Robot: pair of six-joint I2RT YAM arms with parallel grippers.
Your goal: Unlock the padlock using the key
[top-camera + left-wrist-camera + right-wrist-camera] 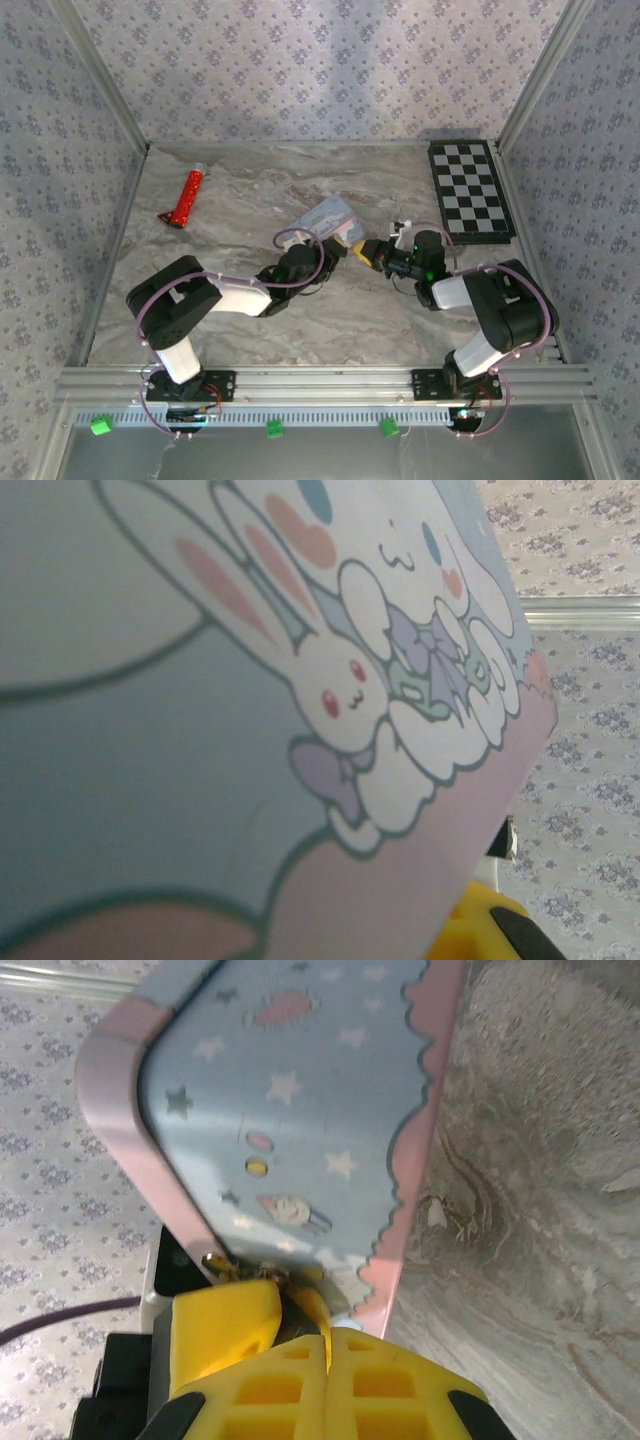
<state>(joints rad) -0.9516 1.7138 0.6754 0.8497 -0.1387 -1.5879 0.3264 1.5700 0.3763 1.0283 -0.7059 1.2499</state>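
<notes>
Two yellow fingers (390, 1390) of right gripper (325, 1338) pressed together at tin (300, 1110) edge; left gripper (325, 250) state unclear.

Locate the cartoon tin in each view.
Top external: tin at table centre, between the two arms' tips.
Left wrist: tin very close, across the left and centre, pink edge towards the lower right.
Right wrist: tin upper centre, just above the fingers.
Shared landmark: yellow pads by the tin's corner.
</notes>
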